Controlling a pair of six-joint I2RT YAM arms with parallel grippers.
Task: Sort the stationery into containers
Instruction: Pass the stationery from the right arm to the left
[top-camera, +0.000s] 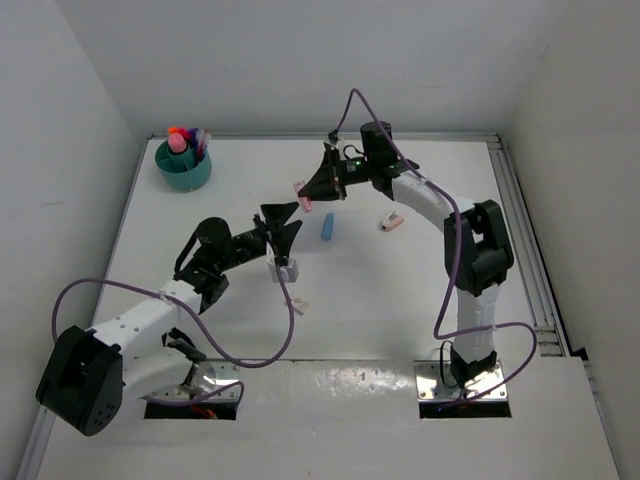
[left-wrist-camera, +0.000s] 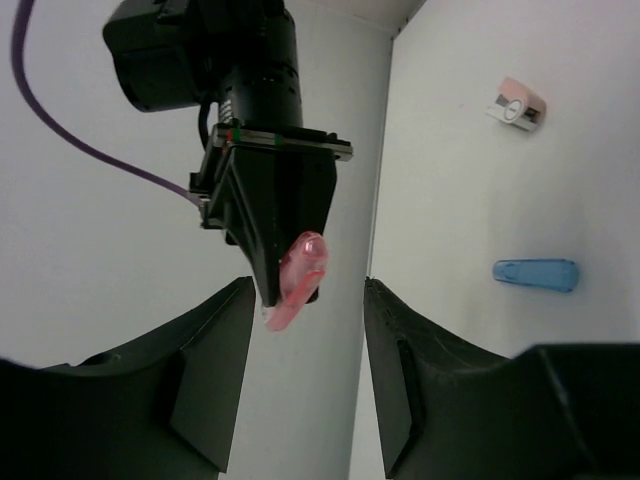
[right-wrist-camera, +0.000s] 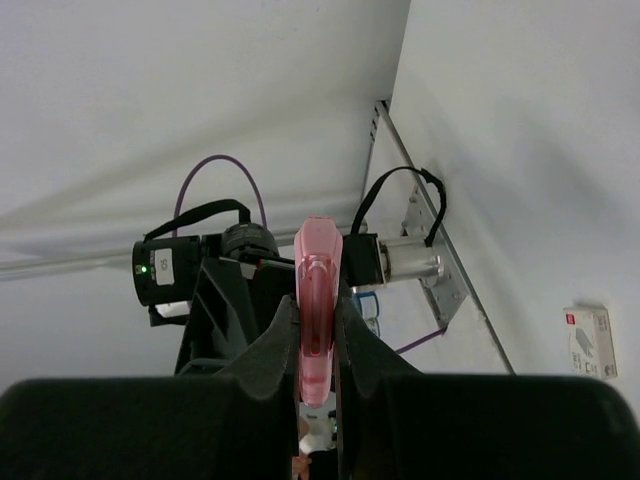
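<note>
Top view: right gripper (top-camera: 306, 192) held the pink tube (top-camera: 301, 203) aloft mid-frame, teal cup (top-camera: 183, 172) upper left | Left wrist: left gripper (left-wrist-camera: 307, 300) gaped, empty, tube tip at its mouth | Right wrist: jaws clamped on the tube; apparent handover, next calling for the left to close

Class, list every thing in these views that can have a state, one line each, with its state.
Left gripper: open, empty.
Right gripper: shut on the pink translucent tube.
Small round teal cup: upright, partly filled.
Small blue plastic piece: lying flat, untouched.
Pale pink piece with a round disc: lying flat, untouched.
</note>
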